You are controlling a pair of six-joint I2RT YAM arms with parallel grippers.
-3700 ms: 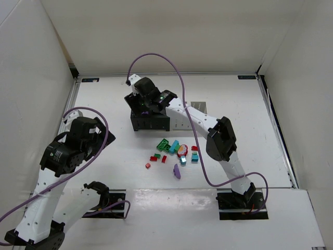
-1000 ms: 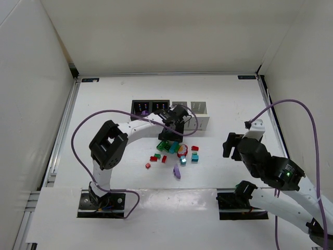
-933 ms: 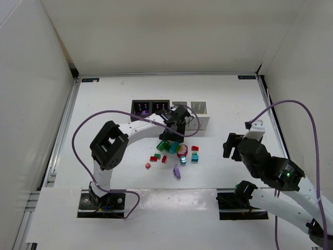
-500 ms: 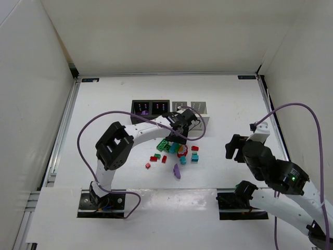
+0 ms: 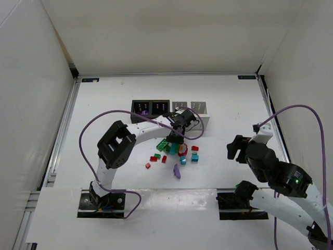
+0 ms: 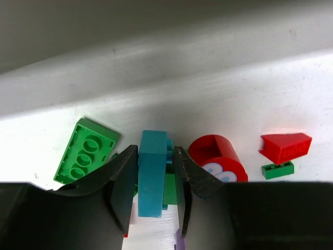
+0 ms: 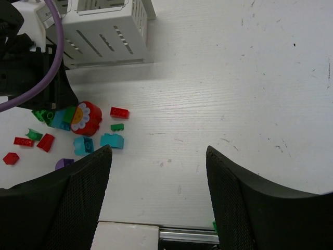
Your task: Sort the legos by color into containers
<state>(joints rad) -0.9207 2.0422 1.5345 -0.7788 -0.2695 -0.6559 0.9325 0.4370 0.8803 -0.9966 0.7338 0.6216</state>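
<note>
The legos [image 5: 179, 154] lie scattered in front of the containers [image 5: 151, 108], a joined row of two black and two white bins [image 5: 191, 107]. My left gripper [image 5: 176, 139] is down in the pile, shut on a teal brick [image 6: 152, 174] that stands between its fingers. A green plate [image 6: 86, 150] lies to the left of it, and a red round flower piece [image 6: 217, 158] to the right. My right gripper [image 5: 237, 149] hangs open over bare table at the right, holding nothing.
A red slope [image 6: 286, 147] and a tiny green piece [image 6: 277, 169] lie right of the flower. A purple piece [image 5: 177, 171] sits nearest me. In the right wrist view, teal bricks [image 7: 112, 140] and a white bin [image 7: 106, 32] lie to the left.
My left gripper moved in from the left, came down into the pile and shut on the teal brick. The right arm moved far right and back.
</note>
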